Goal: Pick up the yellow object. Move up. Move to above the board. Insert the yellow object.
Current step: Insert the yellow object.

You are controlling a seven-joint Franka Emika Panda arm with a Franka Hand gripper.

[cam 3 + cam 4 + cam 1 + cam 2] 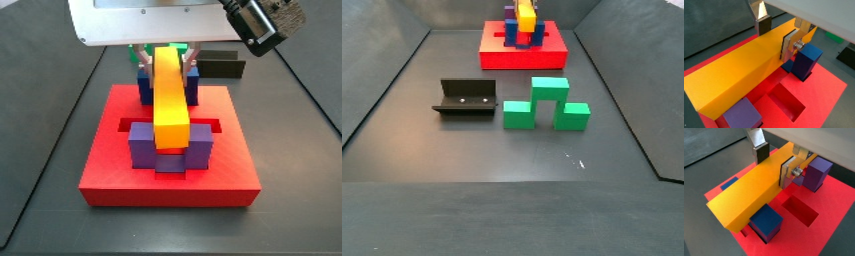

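The yellow object [737,70] is a long yellow-orange bar. It lies lengthwise over the red board [827,87], between upright blue [806,60] and purple [743,115] blocks. My gripper [775,36] straddles the bar near its middle, with a pad against each long side, shut on it. Another wrist view shows the same grip [773,164] on the bar [751,193] above the board [827,223]. In a side view the bar [168,100] runs from the blue pair to the purple pair, level with their tops, above the board [120,175]. The gripper [166,52] is mostly hidden there under the white camera mount.
An open recessed slot [787,102] lies in the board beside the bar. A black block [222,68] sits behind the board. The green arch-shaped block [543,105] and the fixture [465,98] stand on the dark floor, away from the board [502,58].
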